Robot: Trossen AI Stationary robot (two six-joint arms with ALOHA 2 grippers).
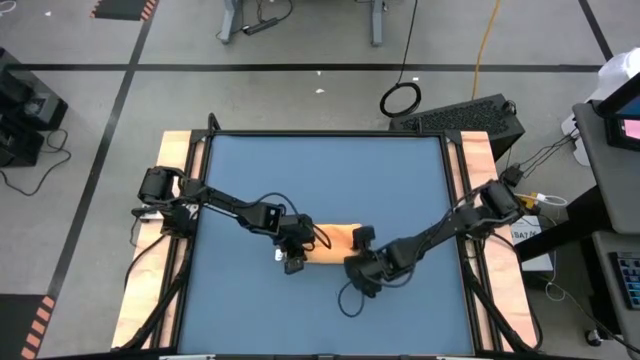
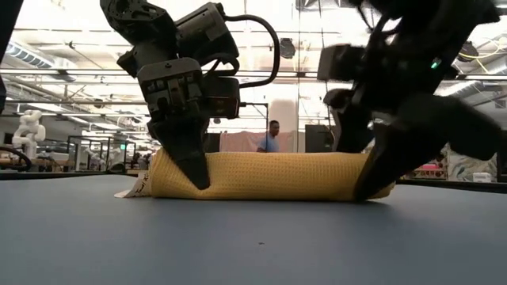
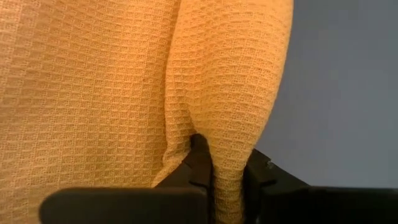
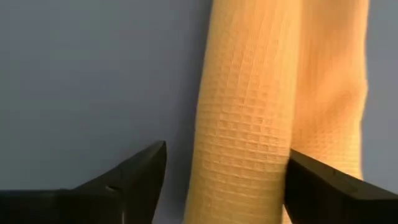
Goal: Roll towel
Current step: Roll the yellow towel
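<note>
**Rolled towel between two grippers**

From above, both arms cover just the ends of the towel (image 1: 338,238), and a short orange strip shows between them near the middle of the table (image 1: 320,170). In the low view the towel (image 2: 269,176) lies as one long roll on the blue top, with a white tag (image 2: 133,190) poking out at the end nearer the left gripper; what the tag says cannot be made out.

The left gripper (image 2: 194,170) stands at that end of the towel. Its wrist view shows the fingers (image 3: 200,163) pinched tight on a fold of towel (image 3: 230,93), and cloth hides the fingertips.

The right gripper (image 2: 372,178) is at the other end of the towel. Its fingers (image 4: 140,174) are spread wide, one on bare table beside the roll (image 4: 249,124), the other against the cloth; whether that one presses in cannot be told
</note>
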